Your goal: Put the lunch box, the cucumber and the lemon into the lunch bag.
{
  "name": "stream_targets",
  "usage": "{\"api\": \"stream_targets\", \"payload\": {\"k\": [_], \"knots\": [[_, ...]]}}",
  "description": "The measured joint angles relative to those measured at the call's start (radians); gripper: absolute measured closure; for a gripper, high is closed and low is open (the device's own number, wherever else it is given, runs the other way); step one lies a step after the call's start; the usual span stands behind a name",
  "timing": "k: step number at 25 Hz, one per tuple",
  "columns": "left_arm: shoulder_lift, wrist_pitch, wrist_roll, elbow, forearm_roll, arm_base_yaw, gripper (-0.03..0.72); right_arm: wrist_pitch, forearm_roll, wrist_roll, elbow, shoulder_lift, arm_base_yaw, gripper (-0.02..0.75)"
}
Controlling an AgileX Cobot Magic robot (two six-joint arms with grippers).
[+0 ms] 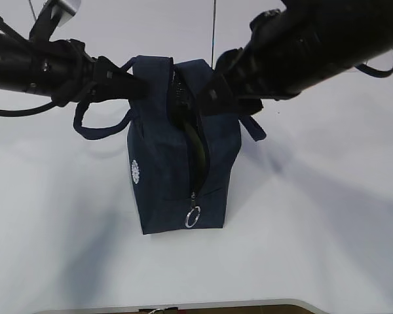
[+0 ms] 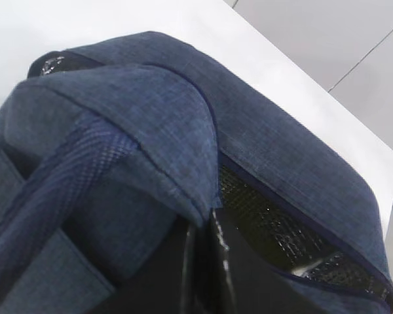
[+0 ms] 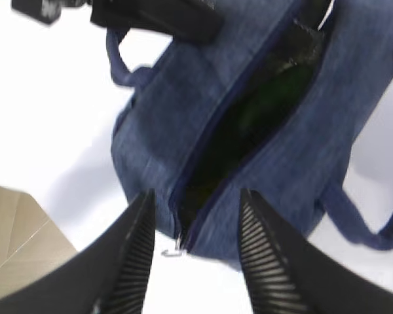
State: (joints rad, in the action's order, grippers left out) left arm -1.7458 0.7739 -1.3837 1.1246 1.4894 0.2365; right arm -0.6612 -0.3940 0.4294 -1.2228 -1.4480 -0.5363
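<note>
The navy lunch bag (image 1: 164,176) stands upright mid-table, its top zipper slit open. Inside the slit lies a dark green, curved shape, the cucumber (image 1: 195,147), which is also the green in the opening in the right wrist view (image 3: 262,111). My left gripper (image 1: 132,84) is shut on the bag's left top edge; its dark fingers (image 2: 209,268) pinch the fabric beside the silver lining (image 2: 275,229). My right gripper (image 3: 196,193) hovers open above the slit's near end, holding nothing. The lunch box and lemon are hidden.
A metal ring pull (image 1: 192,216) hangs at the front end of the zipper. Strap handles droop on the bag's left (image 1: 95,127) and right (image 1: 254,127). White tabletop (image 1: 327,229) surrounds the bag, and its front edge (image 1: 183,306) is near.
</note>
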Motion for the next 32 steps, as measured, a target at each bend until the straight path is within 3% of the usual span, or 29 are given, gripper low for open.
{"api": "stream_targets", "payload": {"k": [8,22,32], "knots": [[0.0,-0.01,0.0,0.0,0.0,0.0,0.698,0.056,-0.152,0.165,0.195,0.101,0.0,0.393],[0.0,-0.012,-0.002,0.0,-0.001,0.0,0.698,0.095,-0.531,0.527,0.438,0.147,0.0,0.393],[0.0,-0.012,-0.002,0.0,-0.001,0.0,0.698,0.182,-0.916,1.069,0.562,0.147,0.0,0.393]]}}
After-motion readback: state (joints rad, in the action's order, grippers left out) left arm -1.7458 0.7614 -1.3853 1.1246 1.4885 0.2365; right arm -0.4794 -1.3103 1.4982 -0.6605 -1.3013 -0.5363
